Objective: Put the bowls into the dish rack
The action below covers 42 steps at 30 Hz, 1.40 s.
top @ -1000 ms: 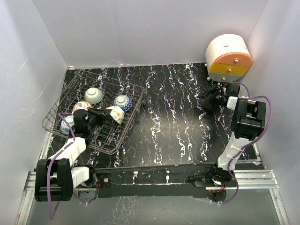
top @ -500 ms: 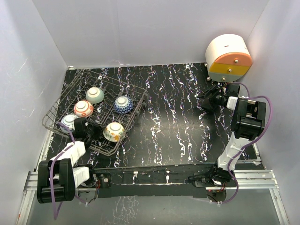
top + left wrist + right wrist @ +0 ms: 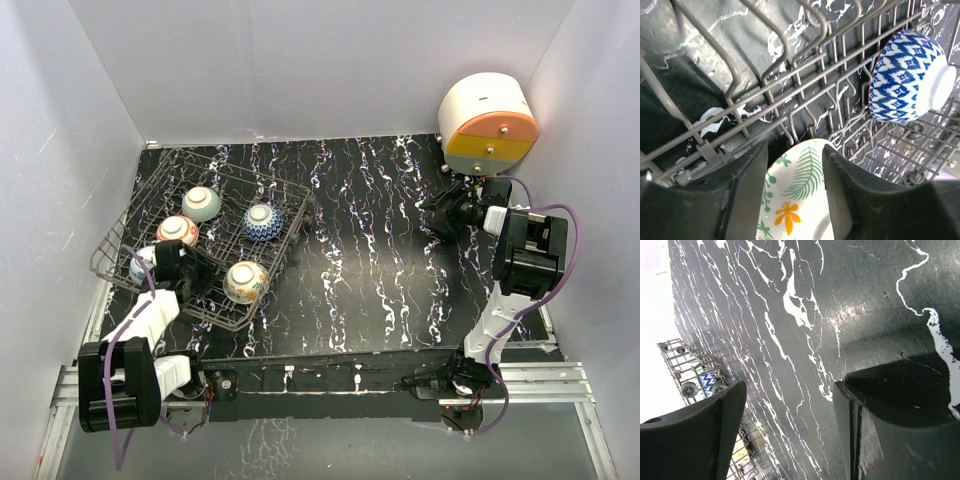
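The dish rack (image 3: 283,250) stands at the left of the table and holds the bowls. The teal bowl (image 3: 201,204), red-orange bowl (image 3: 178,230) and blue-white bowl (image 3: 262,221) sit in its back half. The yellow leaf bowl (image 3: 245,282) rests near its front edge. A fifth bowl (image 3: 142,262) is partly hidden behind my left gripper (image 3: 188,270). My left gripper (image 3: 795,150) is open, with the leaf bowl (image 3: 800,200) showing between its fingers and the blue-white bowl (image 3: 907,75) beyond on the rack wires (image 3: 805,75). My right gripper (image 3: 440,213) is open and empty over the table at the right (image 3: 790,405).
A round white, orange and yellow container (image 3: 488,122) stands at the back right, just behind my right gripper. White walls close in the black marbled table (image 3: 370,260) on three sides. The rack shows far off in the right wrist view (image 3: 690,375).
My left gripper let go of the yellow leaf bowl, which now rests in the rack's front part, and drew back to the left. The right arm has not moved.
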{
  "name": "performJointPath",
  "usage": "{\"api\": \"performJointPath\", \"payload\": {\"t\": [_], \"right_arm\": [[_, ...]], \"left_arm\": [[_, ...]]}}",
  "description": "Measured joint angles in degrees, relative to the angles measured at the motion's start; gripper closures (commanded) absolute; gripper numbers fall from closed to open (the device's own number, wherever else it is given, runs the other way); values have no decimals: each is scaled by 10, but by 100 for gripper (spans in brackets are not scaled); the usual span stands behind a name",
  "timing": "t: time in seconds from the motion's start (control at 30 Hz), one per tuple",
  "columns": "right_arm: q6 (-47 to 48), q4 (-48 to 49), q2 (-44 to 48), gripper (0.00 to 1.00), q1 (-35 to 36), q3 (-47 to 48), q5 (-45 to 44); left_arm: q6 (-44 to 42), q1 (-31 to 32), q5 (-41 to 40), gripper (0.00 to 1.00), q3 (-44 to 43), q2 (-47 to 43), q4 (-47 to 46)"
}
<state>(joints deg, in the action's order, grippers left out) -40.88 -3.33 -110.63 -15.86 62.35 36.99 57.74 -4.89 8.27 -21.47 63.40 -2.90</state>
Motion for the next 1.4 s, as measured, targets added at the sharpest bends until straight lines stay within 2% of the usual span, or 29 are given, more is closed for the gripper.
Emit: {"api": "performJointPath", "payload": {"t": [0.07,0.17,0.23,0.27,0.43,0.5,0.53,0.73,0.93,1.1,1.4], "right_arm": [[0,0,0,27,0,0,0],[0,0,0,27,0,0,1],[0,0,0,27,1,0,1],[1,-1,0,27,3,1,0],[19,-56,-5,25,36,62,-24],[28,-76,-7,4,63,108,-35],[31,-82,-8,2,75,128,-39],[66,-138,-28,2,179,280,-72],[105,-198,-29,2,282,337,-101],[138,-256,-13,2,353,339,-135],[170,-294,77,2,381,322,-216]], "left_arm": [[-23,-1,-15,45,-27,7,30],[-54,-2,-34,23,-67,15,67],[-73,-3,-47,6,-94,17,91],[-81,-3,-50,3,-103,17,99],[-113,-3,-61,3,-169,23,140],[-124,-3,-61,3,-207,35,150],[-129,-2,-61,3,-225,41,153],[-184,28,-61,3,-372,113,196],[-259,129,-94,3,-519,216,270],[-297,193,-109,3,-569,247,331],[-333,189,-127,3,-615,246,375]]}}
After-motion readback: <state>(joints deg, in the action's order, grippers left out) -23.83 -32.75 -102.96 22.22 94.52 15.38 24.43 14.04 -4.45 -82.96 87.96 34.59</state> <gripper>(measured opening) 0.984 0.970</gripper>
